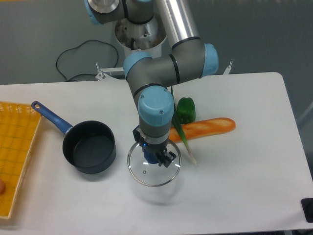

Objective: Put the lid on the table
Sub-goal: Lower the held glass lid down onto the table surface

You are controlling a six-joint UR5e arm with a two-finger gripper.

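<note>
Fixed camera, only view. We see the end effector (pixel 160 157) at lower centre of the frame, pointing down, fingers clamped on the blue knob at the middle of the lid (pixel 153 170). So it is gripping the lid, not open. The lid is a clear glass disc with a metal rim and hangs flat, directly under the end effector. A soft shadow sits below it on the tabletop (pixel 244 181), offset toward the bottom of the frame, so we judge the lid is above the surface and not yet resting on it. Contact is hard to tell for sure through the glass.

Key relation: the lid is straight below the wrist and centred on it, with bare white tabletop underneath. It is round, so it has no long axis to align. We judge that a straight descent is all the placement needs.

Neighbours: the saucepan (pixel 89 152) is just left of the lid's rim, apart from it. The baguette (pixel 205 128) and spring onion (pixel 183 142) lie to the upper right, the onion's white end near the rim. The green pepper (pixel 185 110) is behind the arm. The yellow tray (pixel 14 147) is at far left.
</note>
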